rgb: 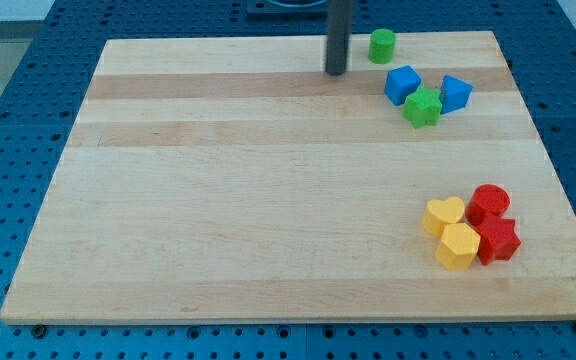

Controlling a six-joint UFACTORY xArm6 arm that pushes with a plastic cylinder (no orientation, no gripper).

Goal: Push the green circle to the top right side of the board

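Observation:
The green circle [382, 45] is a small green cylinder standing near the top edge of the wooden board [218, 200], right of centre. My tip [336, 72] rests on the board just left of the green circle and slightly below it, a short gap apart. The dark rod rises from the tip out of the view's top.
A blue block [402, 84], a green star-like block [422, 107] and a second blue block [455, 93] cluster just below the green circle. At the lower right sit a yellow heart [444, 215], a yellow hexagon [458, 246], a red cylinder [489, 203] and a red star-like block [497, 240].

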